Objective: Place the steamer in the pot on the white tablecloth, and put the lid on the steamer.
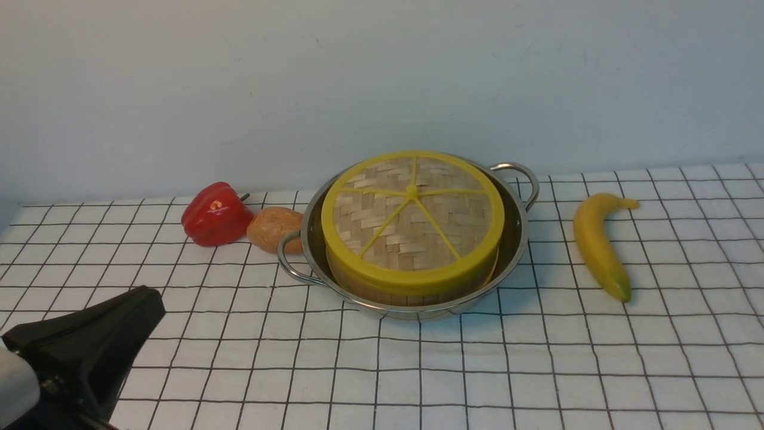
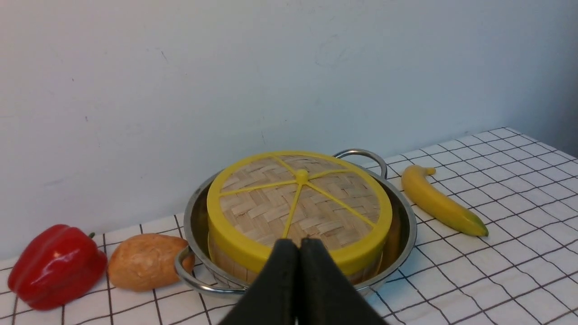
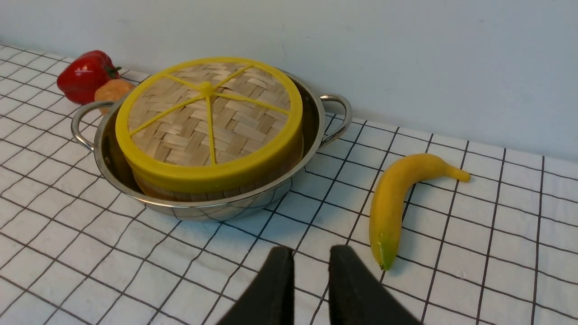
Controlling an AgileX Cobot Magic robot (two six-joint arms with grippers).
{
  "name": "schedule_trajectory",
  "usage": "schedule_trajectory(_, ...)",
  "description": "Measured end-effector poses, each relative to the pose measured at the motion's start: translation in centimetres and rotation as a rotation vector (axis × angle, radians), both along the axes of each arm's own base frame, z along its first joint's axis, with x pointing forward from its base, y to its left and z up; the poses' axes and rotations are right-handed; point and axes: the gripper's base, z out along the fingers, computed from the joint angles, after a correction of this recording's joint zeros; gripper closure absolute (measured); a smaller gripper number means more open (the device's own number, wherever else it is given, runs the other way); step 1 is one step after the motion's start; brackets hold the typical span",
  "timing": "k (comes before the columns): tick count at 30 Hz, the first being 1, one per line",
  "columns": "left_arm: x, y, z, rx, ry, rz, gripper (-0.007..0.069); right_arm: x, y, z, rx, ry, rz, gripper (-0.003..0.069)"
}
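Note:
The steel pot (image 1: 518, 242) stands mid-table on the white tablecloth (image 1: 537, 370). Inside it sits the steamer (image 1: 382, 295), of which only the bamboo side wall shows. The woven lid (image 1: 412, 215) with its yellow rim rests on top, slightly tilted. My left gripper (image 1: 146, 307) is raised at the near left, well short of the pot; in the left wrist view its fingers (image 2: 285, 253) press together, empty. My right gripper (image 3: 311, 255) is out of the front view; its wrist view shows a narrow gap between the fingers, nothing in it, above the cloth near the pot (image 3: 316, 117).
A red pepper (image 1: 215, 214) and a brown potato (image 1: 273, 229) lie just left of the pot, the potato close to its left handle (image 1: 286, 263). A banana (image 1: 597, 245) lies to the right of the pot. A pale wall runs along the table's far edge.

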Motion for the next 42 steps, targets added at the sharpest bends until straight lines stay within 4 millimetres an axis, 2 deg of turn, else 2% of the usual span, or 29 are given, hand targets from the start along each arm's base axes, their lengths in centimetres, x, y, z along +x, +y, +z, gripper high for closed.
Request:
schedule_trajectory(8,0.0,0.0,0.0,0.007,-0.004,0.0,0.0629,0.0,0.0,0.0,0.0,0.0,0.0,0.0498)
schedule_trajectory(13,-0.2,0.8,-0.3,0.207,-0.112,0.037,0.0623,0.0,0.0,0.0,0.001,0.0,0.0,0.0486)
schedule_trajectory(16,-0.3,2.2,-1.4,0.245,-0.103,0.16,0.0615,0.0,0.0,0.0,0.001,0.0,0.0,0.0479)
schedule_trajectory(19,-0.9,3.4,-3.4,0.256,-0.069,0.275,0.0613,0.0,0.0,0.0,0.001,0.0,0.0,0.0474)
schedule_trajectory(21,-1.4,4.0,-4.7,0.26,-0.053,0.33,0.0613,0.0,0.0,0.0,0.001,0.0,0.0,0.047)
schedule_trajectory(22,-1.5,4.0,-4.7,0.259,-0.058,0.33,0.0613,0.0,0.0,0.0,0.001,0.0,0.0,0.047)
schedule_trajectory(24,-2.3,4.5,-6.7,0.26,-0.052,0.394,0.0606,0.0,0.0,0.0,0.001,0.0,0.0,0.0464)
schedule_trajectory(28,-3.6,4.9,-9.1,0.261,-0.065,0.45,0.0602,0.0,0.0,0.0,0.001,0.0,0.0,0.0456)
schedule_trajectory(35,-3.9,5.0,-10.7,0.28,0.0,0.459,0.0581,0.0,0.0,0.0,0.004,0.001,-0.002,0.044)
schedule_trajectory(42,-4.0,5.0,-11.1,0.287,0.039,0.454,0.0564,0.0,0.0,0.0,0.005,0.001,-0.002,0.0428)
